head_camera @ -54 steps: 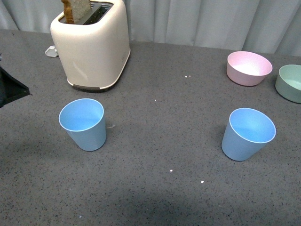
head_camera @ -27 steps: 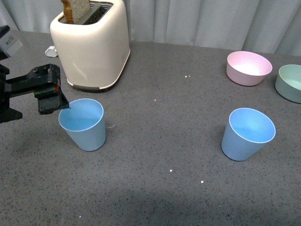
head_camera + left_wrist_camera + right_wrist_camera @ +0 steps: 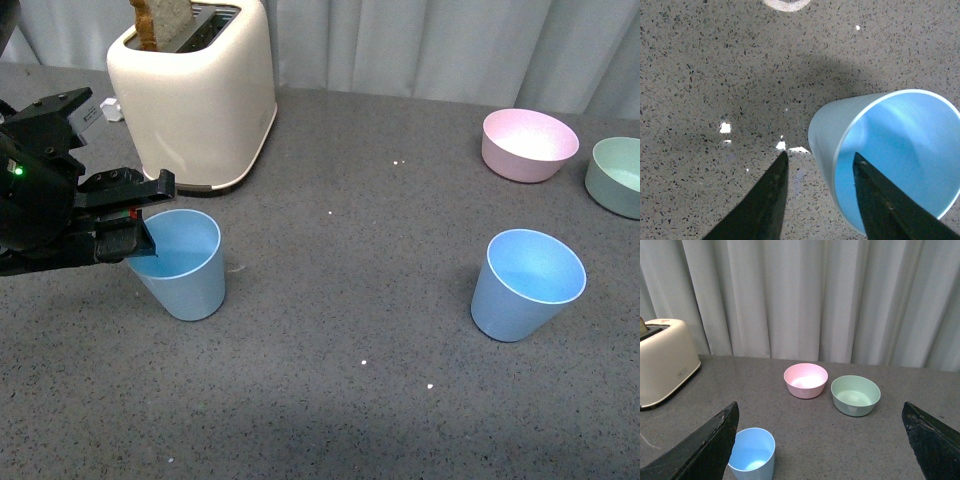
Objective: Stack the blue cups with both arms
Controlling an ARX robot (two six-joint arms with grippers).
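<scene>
Straddling the wall of the left blue cup [image 3: 900,145], the left gripper [image 3: 820,154] has its jaws spread, one inside the rim and one outside, likely set to pinch it. The other blue cup [image 3: 527,285] stands on the surface [image 3: 350,300] well apart, with the right gripper [image 3: 819,404] clear of it, jaws wide apart.

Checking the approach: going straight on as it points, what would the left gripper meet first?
Probably the light blue tapered plastic cup: the left gripper is open, one finger inside and one outside its wall, though depth is unclear.
</scene>
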